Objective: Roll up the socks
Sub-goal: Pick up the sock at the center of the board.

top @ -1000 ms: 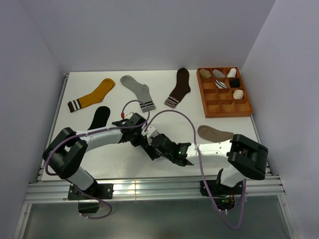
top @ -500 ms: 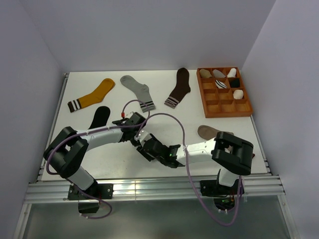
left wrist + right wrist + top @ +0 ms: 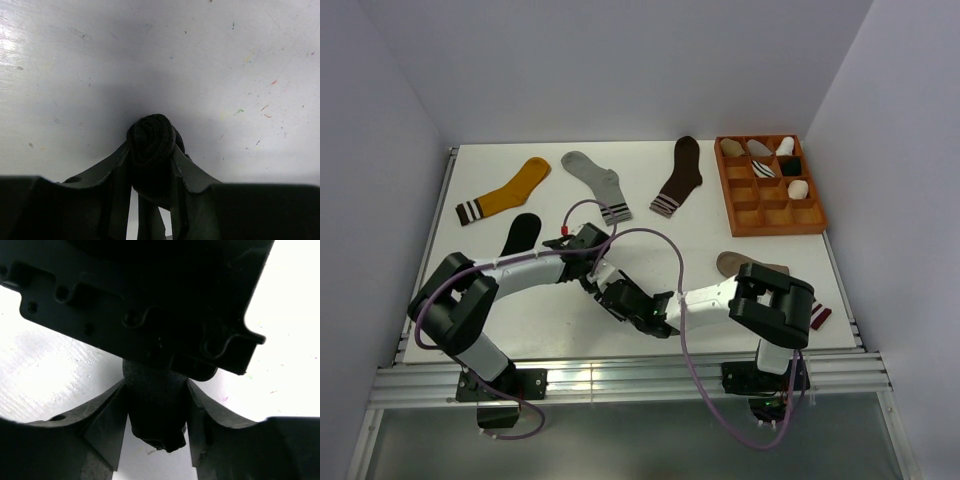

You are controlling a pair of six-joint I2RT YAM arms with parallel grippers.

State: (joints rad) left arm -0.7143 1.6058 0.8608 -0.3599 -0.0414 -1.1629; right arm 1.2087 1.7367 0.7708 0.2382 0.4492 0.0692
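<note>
Low centre of frame, left gripper (image 3: 150, 151) and right gripper (image 3: 156, 389) both clamp the rolled black sock (image 3: 150, 131).

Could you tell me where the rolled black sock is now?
In the top view the rolled black sock is at the table's front centre, clamped between the left pincer and right pincer.
</note>
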